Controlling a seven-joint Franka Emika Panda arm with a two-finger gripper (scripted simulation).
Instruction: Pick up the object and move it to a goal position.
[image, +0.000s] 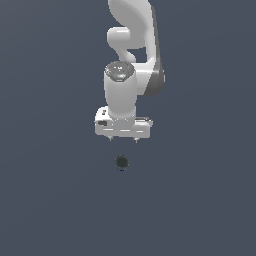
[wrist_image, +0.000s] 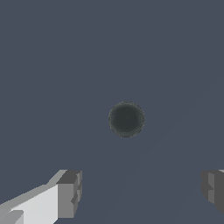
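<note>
The object (image: 121, 162) is a small dark round flat thing lying on the grey-blue floor, just in front of and below the arm. In the wrist view the object (wrist_image: 126, 119) shows as a dark disc with a mottled grey rim. My white gripper (image: 123, 140) hangs above the floor, apart from the object and a little behind it in the exterior view. It is open and empty, its two grey fingertips (wrist_image: 70, 193) spread far wider than the object. The gripper's midpoint in the wrist view (wrist_image: 142, 190) lies roughly in line with the object.
The plain grey-blue floor (image: 200, 200) fills both views. The white arm (image: 132, 40) rises behind the gripper to the top of the exterior view. No goal marker shows.
</note>
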